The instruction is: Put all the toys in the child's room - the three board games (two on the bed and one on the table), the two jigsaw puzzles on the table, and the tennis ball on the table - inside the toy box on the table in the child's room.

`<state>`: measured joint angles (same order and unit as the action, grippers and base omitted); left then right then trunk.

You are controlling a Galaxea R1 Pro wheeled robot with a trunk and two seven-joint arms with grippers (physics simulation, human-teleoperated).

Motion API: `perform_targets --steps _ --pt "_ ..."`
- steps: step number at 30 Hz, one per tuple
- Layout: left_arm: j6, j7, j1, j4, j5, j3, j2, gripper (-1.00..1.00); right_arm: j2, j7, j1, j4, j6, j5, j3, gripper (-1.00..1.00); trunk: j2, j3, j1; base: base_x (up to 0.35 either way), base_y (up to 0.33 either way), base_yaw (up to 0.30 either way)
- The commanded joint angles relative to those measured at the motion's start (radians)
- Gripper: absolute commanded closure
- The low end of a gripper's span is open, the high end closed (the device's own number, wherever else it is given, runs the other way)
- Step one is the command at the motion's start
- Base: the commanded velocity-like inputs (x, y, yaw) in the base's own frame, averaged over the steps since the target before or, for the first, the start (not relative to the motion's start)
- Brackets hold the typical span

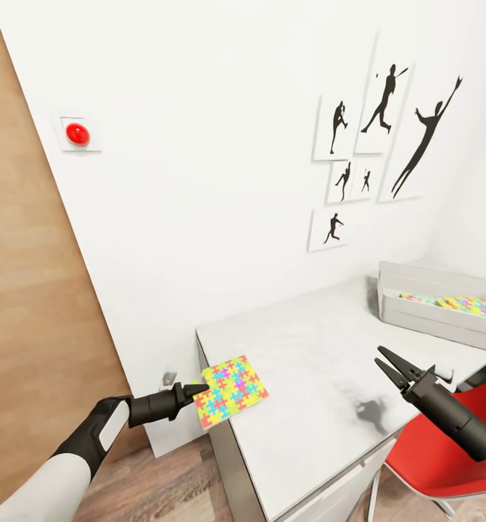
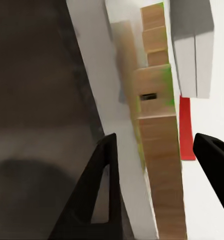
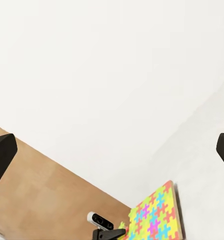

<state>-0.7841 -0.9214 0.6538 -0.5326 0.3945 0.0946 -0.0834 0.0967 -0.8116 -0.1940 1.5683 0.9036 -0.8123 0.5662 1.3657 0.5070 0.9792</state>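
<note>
White-walled and bare, the light grey tabletop (image 1: 308, 391) juts from 7 toward 2 o'clock. At its near corner, the left pincer (image 1: 198, 392) is open around the overhanging edge of a thin multicoloured jigsaw board (image 1: 232, 391), likely for carrying. The right pincer (image 1: 385, 366) hovers apart, empty. Farthest, at 2 o'clock, the shallow grey toy box (image 1: 417, 308) holds another puzzle.

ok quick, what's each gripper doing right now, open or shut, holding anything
Left gripper: at the near edge of the jigsaw puzzle on the table corner; open, not gripping it.
Right gripper: open, holding nothing, above the table.
</note>
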Motion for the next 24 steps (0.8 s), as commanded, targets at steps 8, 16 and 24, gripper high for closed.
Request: perform_targets --steps 8,16,24 --pt "-0.048 -0.008 0.002 -0.018 -0.002 0.003 -0.008 1.0 0.0 -0.003 -0.001 -0.001 0.005 0.001 0.0 -1.0 -0.056 -0.024 -0.031 0.0 0.0 0.0" --pt "-0.145 -0.01 0.002 -0.116 -0.002 0.005 -0.016 1.0 0.001 -0.003 -0.001 -0.001 0.004 0.001 0.0 -1.0 -0.098 -0.043 -0.054 0.0 0.0 0.0" --pt "-0.187 -0.01 0.003 -0.149 -0.002 0.002 -0.018 1.0 0.005 -0.003 -0.001 -0.001 0.005 0.0 0.001 -1.0 -0.147 -0.065 -0.081 0.0 0.0 0.0"
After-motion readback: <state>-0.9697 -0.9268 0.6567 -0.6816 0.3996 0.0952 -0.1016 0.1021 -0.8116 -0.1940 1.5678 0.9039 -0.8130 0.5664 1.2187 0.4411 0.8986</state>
